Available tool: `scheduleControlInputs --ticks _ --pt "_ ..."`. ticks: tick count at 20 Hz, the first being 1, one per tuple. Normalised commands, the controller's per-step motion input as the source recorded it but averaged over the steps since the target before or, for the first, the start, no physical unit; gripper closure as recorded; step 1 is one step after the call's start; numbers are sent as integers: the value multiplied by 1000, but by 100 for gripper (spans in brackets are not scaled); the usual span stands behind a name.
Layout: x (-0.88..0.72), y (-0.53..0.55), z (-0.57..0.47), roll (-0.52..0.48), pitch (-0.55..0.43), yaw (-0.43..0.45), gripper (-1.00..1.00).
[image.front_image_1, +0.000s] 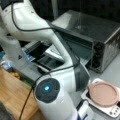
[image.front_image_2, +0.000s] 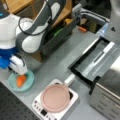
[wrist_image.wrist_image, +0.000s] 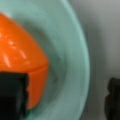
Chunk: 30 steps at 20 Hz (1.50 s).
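An orange carrot-like piece (image.front_image_2: 21, 81) lies on a small teal plate (image.front_image_2: 30, 78) at a front view's lower left. My gripper (image.front_image_2: 20, 74) hangs straight down over it, low on the plate. In the wrist view the orange piece (wrist_image.wrist_image: 17, 55) fills the left side of the teal plate (wrist_image.wrist_image: 72, 62). One dark fingertip (wrist_image.wrist_image: 11, 96) stands against the piece's near end and the other fingertip (wrist_image.wrist_image: 113, 97) stands far off, past the plate's rim. The gripper (wrist_image.wrist_image: 62, 97) is open, with the piece beside one finger rather than clamped between the two.
A pink pan (image.front_image_2: 55, 97) sits on a white hotplate (image.front_image_2: 40, 107) right of the plate, and the pan (image.front_image_1: 103, 93) also shows in the other front view. A toaster oven (image.front_image_1: 100, 37) stands with its door (image.front_image_2: 96, 62) folded down. A wooden shelf unit (image.front_image_2: 60, 15) stands behind the arm.
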Motion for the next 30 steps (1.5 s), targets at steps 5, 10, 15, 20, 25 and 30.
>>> scheduleControlInputs --ticks 5,10,15,20,25,30 --pt "286 -130 129 18 127 52 -100" --pt "259 -157 165 20 136 60 -100" --pt "218 -144 168 20 147 65 -100" --pt "188 -97 98 19 143 60 -100" --pt "173 -86 69 7 139 52 -100" --pt "135 -104 92 -6 138 55 -100"
